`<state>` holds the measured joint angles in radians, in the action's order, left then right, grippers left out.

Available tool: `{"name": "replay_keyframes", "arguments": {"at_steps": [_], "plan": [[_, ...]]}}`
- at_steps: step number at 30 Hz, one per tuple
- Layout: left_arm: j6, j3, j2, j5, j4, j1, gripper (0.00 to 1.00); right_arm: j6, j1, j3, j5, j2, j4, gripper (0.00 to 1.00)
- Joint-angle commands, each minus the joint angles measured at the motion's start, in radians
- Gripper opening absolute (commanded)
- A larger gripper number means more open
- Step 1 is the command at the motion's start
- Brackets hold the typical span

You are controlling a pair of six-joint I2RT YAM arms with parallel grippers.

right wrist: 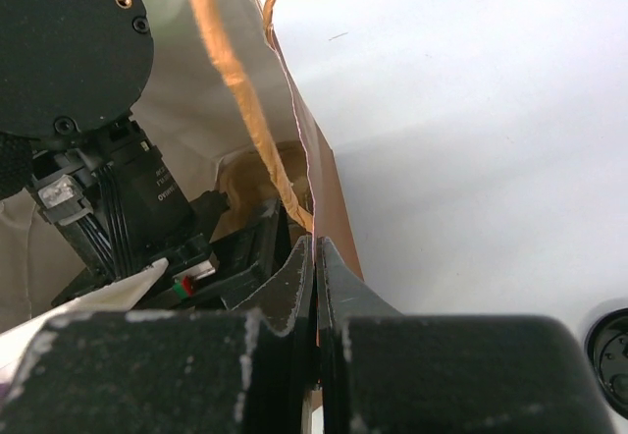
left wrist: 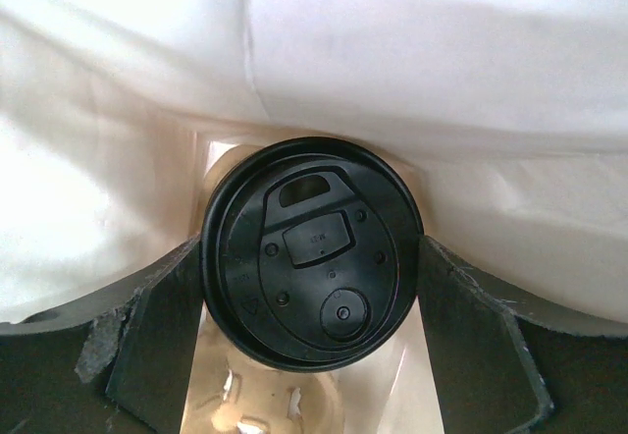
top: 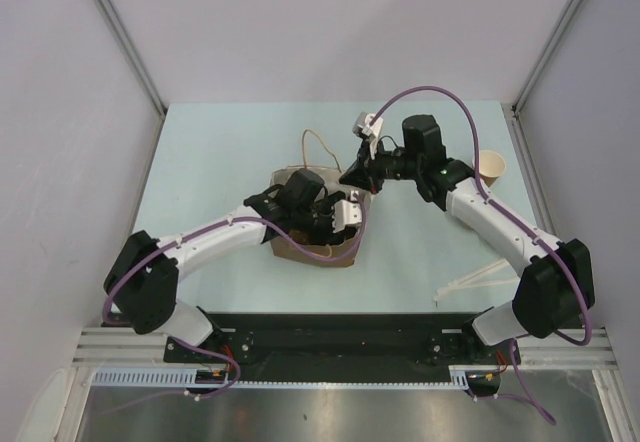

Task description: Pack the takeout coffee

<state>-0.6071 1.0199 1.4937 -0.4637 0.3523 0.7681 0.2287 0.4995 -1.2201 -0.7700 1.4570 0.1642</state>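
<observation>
Left claw [left wrist: 312,257] clamped wide, right claw [right wrist: 315,257] pinched shut.

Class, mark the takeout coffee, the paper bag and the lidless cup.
takeout coffee [left wrist: 312,252]: left wrist view, centre of its black lid.
paper bag [top: 297,254]: top view, near brown wall.
lidless cup [top: 491,167]: top view, pale inside.

Inside the paper bag [top: 300,252], pale walls press close around the left gripper [left wrist: 312,255], its fingers [left wrist: 157,336] tight against the takeout coffee [left wrist: 312,243]. The right gripper [right wrist: 314,249] pinching the rim and a twine handle [right wrist: 231,71] crowd the mouth; the table [top: 220,152] left of the bag is passable.
</observation>
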Motion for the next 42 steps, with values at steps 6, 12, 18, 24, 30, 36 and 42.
{"name": "replay_keyframes", "arguments": {"at_steps": [6, 12, 18, 24, 30, 36, 42], "plan": [[0.023, 0.04, -0.062, 0.086, 0.079, -0.018, 0.8, 0.026, 0.002, -0.039, -0.025, 0.002, -0.003, 0.0], [0.029, 0.069, -0.076, 0.08, 0.094, -0.016, 0.93, 0.04, 0.007, -0.039, -0.026, -0.001, 0.009, 0.0], [0.029, 0.112, -0.073, 0.079, 0.119, -0.013, 0.95, 0.054, 0.013, -0.041, -0.02, -0.004, 0.02, 0.0], [0.032, 0.157, -0.081, 0.068, 0.148, -0.012, 0.97, 0.061, 0.019, -0.041, -0.015, -0.004, 0.024, 0.0], [0.038, 0.184, -0.095, 0.065, 0.172, -0.009, 0.99, 0.067, 0.02, -0.039, -0.012, -0.004, 0.021, 0.0], [0.058, 0.236, -0.111, 0.053, 0.209, -0.009, 1.0, 0.072, 0.019, -0.041, -0.008, -0.007, 0.02, 0.0], [0.075, 0.282, -0.141, 0.056, 0.254, -0.012, 1.0, 0.077, 0.02, -0.042, -0.006, -0.004, 0.017, 0.0]]}}
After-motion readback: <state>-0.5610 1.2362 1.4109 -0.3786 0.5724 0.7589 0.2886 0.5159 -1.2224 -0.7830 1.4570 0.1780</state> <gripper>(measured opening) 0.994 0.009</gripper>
